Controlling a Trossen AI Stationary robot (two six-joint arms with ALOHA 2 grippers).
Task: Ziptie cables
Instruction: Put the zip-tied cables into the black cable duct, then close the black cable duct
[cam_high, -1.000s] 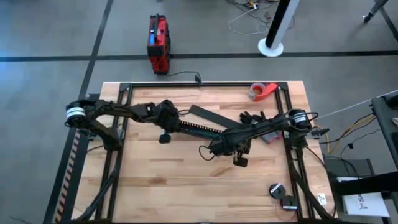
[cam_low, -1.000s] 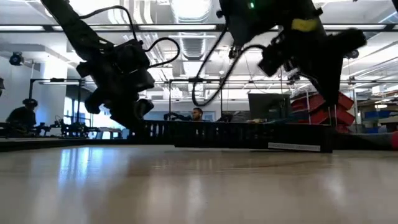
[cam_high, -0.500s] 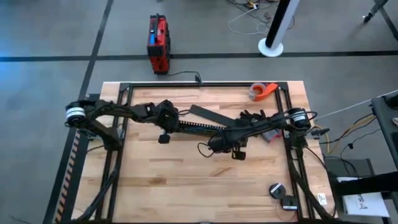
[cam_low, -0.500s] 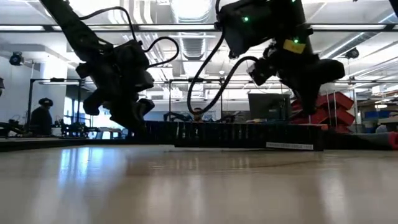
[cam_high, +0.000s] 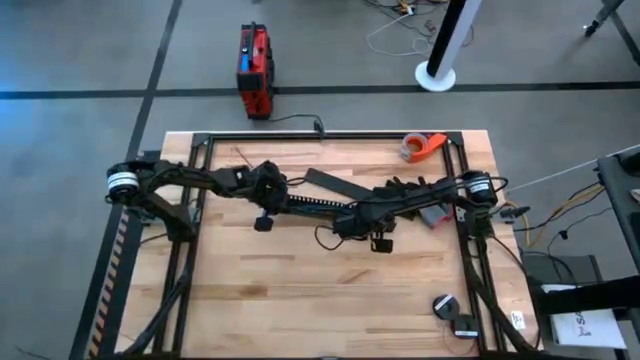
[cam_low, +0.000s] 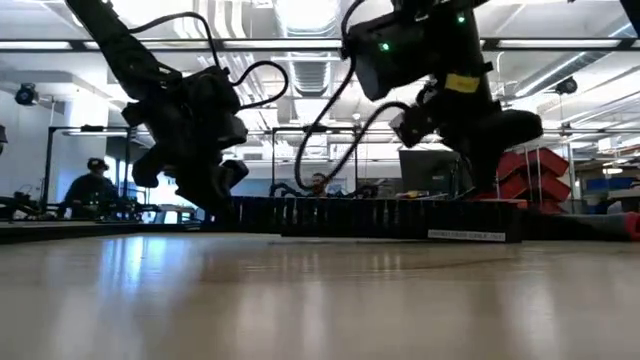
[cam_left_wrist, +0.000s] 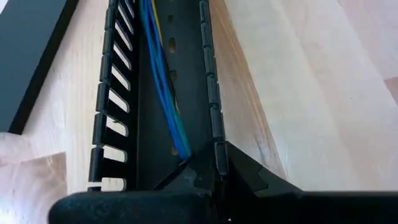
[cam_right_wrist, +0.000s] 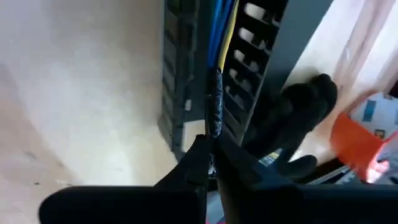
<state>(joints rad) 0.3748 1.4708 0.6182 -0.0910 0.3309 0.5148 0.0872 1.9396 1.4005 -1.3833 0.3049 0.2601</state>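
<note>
While slotted rail (cam_left_wrist: 155, 93) holds cables (cam_left_wrist: 163, 74).

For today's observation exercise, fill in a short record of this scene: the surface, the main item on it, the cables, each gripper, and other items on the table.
surface: pale wooden table
main item: long black slotted plastic rail, lying flat between the two arms
cables: thin blue, green and yellow wires lying lengthwise inside the rail
left gripper: at one end of the rail, shut on its slotted side wall
right gripper: at the other end, shut on the cables' dark taped end
other items: red tape dispenser near the far edge; flat black strip beside the rail
</note>
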